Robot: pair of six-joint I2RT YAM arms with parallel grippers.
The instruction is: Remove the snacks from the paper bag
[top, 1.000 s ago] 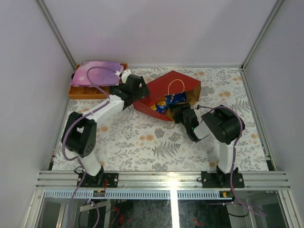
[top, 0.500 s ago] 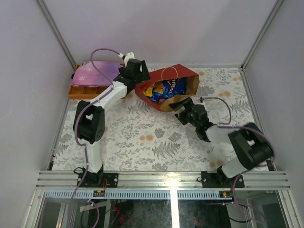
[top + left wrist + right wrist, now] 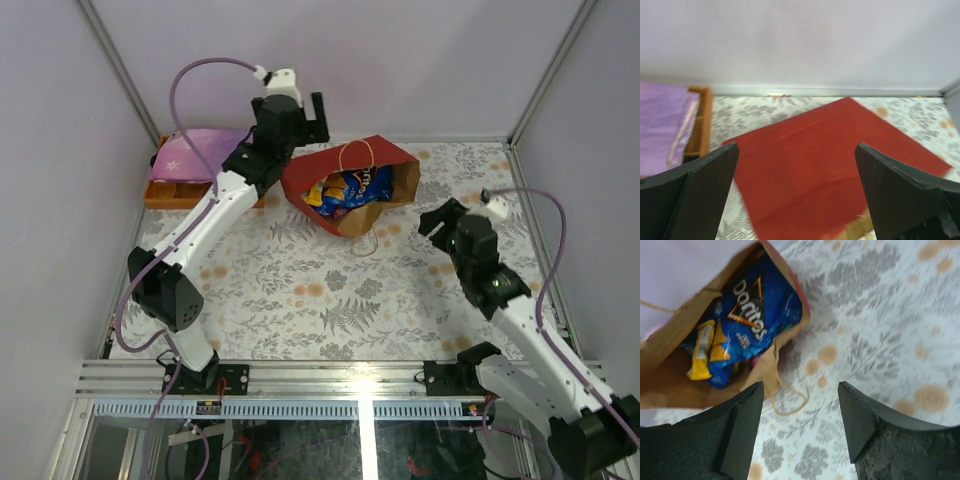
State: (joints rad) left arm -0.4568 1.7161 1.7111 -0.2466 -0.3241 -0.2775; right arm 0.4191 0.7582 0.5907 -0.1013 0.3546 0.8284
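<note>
The red paper bag (image 3: pixel 390 165) lies on its side at the back of the table, its brown mouth facing the front. Inside lie a blue Doritos bag (image 3: pixel 358 185) (image 3: pixel 752 315) and a small yellow-orange packet (image 3: pixel 702 352). Other snacks are mostly hidden beneath these. My left gripper (image 3: pixel 305 122) hangs open high over the bag's back left; in the left wrist view the bag's red side (image 3: pixel 825 160) fills the gap between its fingers (image 3: pixel 705 192). My right gripper (image 3: pixel 438 218) (image 3: pixel 800 412) is open and empty over bare table right of the mouth, near a cord handle (image 3: pixel 790 405).
An orange compartment tray (image 3: pixel 170 192) (image 3: pixel 701 122) stands at the back left with a purple starry pouch (image 3: pixel 200 152) (image 3: pixel 660 122) lying on it. Walls close the table on three sides. The second cord handle (image 3: pixel 352 155) lies over the bag's top.
The left gripper has lifted from the bag's left rim and moved back. The right arm has pulled away from the bag mouth to the right, holding nothing.
</note>
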